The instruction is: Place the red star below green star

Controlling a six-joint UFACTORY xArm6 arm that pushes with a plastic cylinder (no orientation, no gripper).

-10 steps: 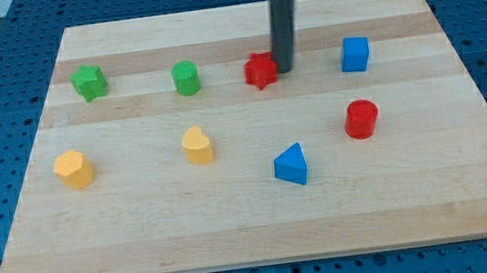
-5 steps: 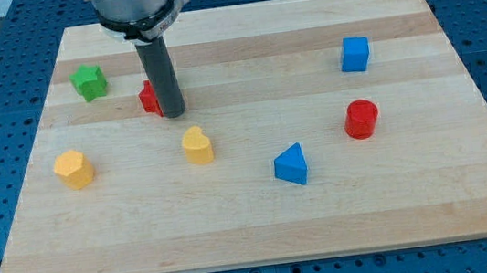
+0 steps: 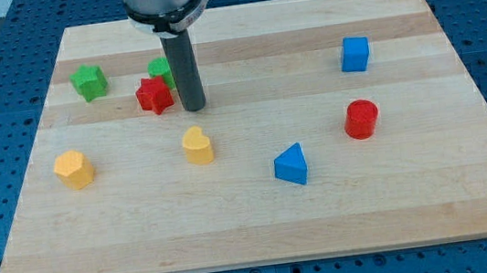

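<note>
The red star [image 3: 154, 95] lies on the wooden board in the upper left part of the view. The green star [image 3: 88, 81] lies further left and slightly higher. My tip [image 3: 192, 108] rests on the board just to the right of the red star, with a small gap between them. A second green block [image 3: 160, 70] sits right above the red star, partly hidden behind the rod.
A yellow block [image 3: 74, 169] lies at the left and a yellow heart-like block [image 3: 197, 146] lies below my tip. A blue triangle [image 3: 291, 164], a red cylinder [image 3: 361, 118] and a blue cube [image 3: 355, 54] lie on the right half.
The red star moved left from the board's middle to near the green star. The second green block moved left too. My tip has since drawn back a little to the right.
</note>
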